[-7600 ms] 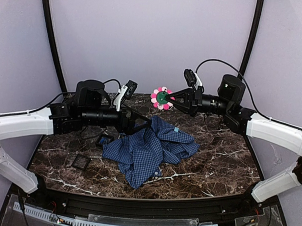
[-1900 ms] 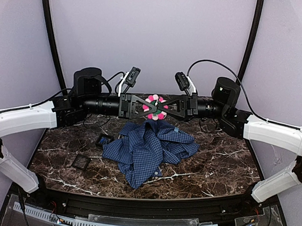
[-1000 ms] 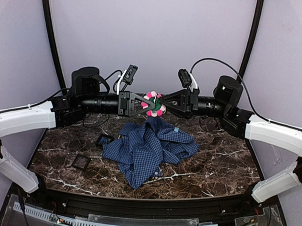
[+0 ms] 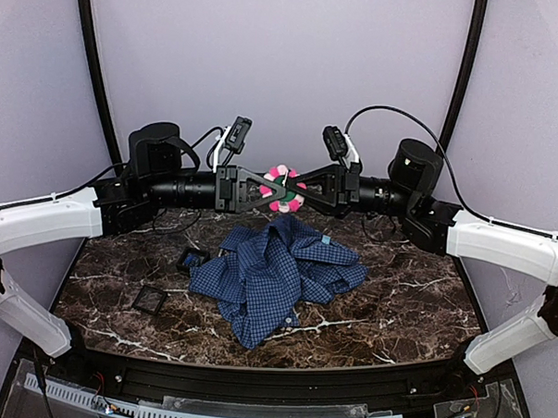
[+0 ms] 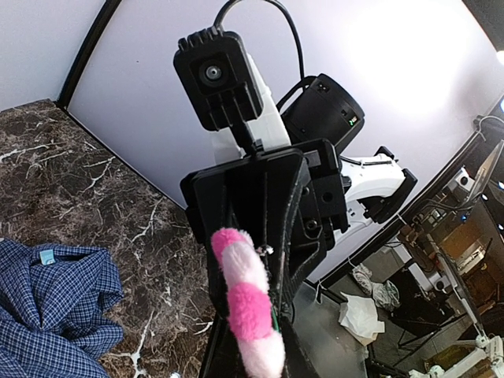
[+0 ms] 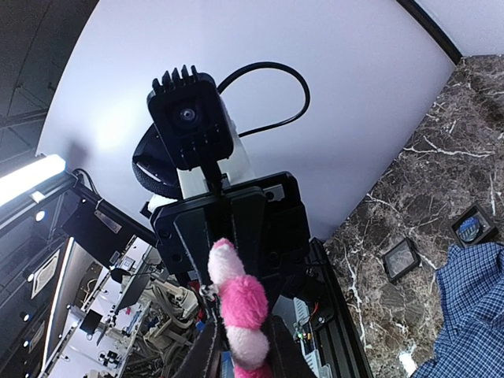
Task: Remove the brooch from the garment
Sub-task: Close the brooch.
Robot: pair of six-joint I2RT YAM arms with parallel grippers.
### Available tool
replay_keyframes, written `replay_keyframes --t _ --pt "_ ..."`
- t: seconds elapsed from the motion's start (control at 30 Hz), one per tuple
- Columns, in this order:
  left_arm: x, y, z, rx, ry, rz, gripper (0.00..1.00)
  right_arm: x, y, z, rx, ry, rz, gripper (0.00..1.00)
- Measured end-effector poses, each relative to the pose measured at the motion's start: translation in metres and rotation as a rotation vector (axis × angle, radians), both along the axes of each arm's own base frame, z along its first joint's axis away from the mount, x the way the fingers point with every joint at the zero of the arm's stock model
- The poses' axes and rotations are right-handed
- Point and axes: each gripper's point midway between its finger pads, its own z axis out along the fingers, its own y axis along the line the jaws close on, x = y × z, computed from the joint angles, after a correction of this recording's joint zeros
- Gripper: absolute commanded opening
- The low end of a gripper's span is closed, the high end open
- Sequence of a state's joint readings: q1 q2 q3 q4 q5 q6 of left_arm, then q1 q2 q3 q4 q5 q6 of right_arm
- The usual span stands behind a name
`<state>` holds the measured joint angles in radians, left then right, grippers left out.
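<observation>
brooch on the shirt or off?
Off. The brooch hangs in the air, pinched between the left gripper and right gripper, clear above the garment crumpled on the table.

In the overhead view, the left gripper [image 4: 276, 192] and right gripper [image 4: 298, 193] are crossing in front of the brooch [image 4: 282, 207] and covering part of its petals. Its pin is too small to resolve. Both wrist views are showing the brooch edge-on, hiding its centre, and the bottom edge is cutting off its lower end. The garment [image 4: 272, 269] is being cropped at those views' lower corners. Toward the bench's left edge, the black trays [image 4: 151, 301] are showing too small — contents unreadable.
</observation>
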<state>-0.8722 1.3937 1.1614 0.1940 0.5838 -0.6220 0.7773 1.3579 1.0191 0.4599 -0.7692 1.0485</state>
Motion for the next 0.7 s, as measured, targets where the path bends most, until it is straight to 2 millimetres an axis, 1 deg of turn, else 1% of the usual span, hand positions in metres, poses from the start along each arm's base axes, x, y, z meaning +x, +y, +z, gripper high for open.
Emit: replay_keyframes --t 0.07,0.37,0.43,0.57,0.7 --pt "-0.0006 -0.0001 0.0005 -0.002 -0.001 -0.004 0.01 0.0002 0.0003 0.0002 0.002 0.000 0.001 0.15" --pt "-0.0038 -0.0002 0.0036 -0.017 0.004 -0.032 0.01 0.0000 0.0011 0.0032 0.018 -0.007 0.007 0.15" --pt "-0.0045 -0.0007 0.0033 -0.018 0.006 -0.041 0.01 -0.0004 0.0015 0.0032 0.020 -0.010 0.012 0.11" --pt "-0.0044 -0.0004 0.0033 -0.023 0.021 -0.052 0.01 -0.0016 0.0016 0.0044 0.025 -0.021 0.020 0.00" --pt "-0.0051 -0.0003 0.0050 -0.030 0.031 -0.057 0.01 -0.0026 0.0014 0.0064 0.032 -0.035 0.024 0.00"
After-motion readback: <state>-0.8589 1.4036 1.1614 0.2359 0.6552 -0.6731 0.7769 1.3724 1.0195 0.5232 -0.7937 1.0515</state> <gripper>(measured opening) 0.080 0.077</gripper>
